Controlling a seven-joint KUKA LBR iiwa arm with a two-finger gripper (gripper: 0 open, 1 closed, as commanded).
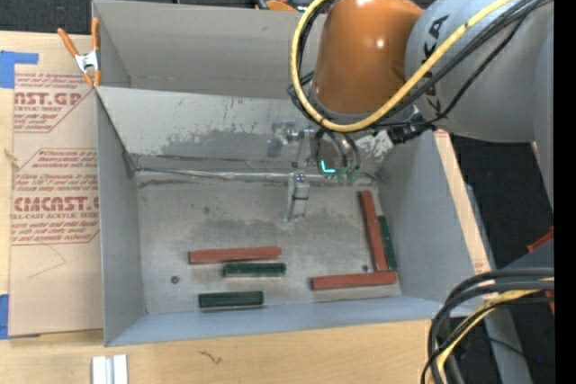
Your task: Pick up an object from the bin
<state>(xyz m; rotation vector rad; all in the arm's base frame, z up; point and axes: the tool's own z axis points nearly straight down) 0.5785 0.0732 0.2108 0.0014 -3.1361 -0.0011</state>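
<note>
Entry, camera view. Landmark for all positions: the end effector [296, 204].

- The end effector hangs tip-down below the arm's orange cover [364, 49], over the back-middle of the bin [189, 49].
- The bin floor directly under it is bare grey metal. As far as I can see it touches no bar.
- I cannot tell from here how far the end effector is open. The tip reads as one narrow metal piece, and nothing shows gripped in it.

Loose things, all flat on the floor:

- Right-hand red bar [372, 229]: to the right of the end effector and slightly toward the front, near it. It runs front to back along the right wall.
- Thin green bar [387, 240]: just beyond that red bar, on the side away from the end effector, lying parallel and close against it. I cannot tell whether they touch.
- Front red bar [354, 281]: toward the front and to the right of the end effector, lying crosswise. Its right end meets the near end of the right-hand red bar.
- Left red bar [234, 255]: toward the front and to the left of the end effector, lying crosswise.
- Middle green bar [255, 268]: just in front of the left red bar, almost straight forward of the end effector.
- Front green bar [231, 300]: farthest from the end effector, forward and left, near the front wall and apart from the other bars.

Status: no bar lifted.
</note>
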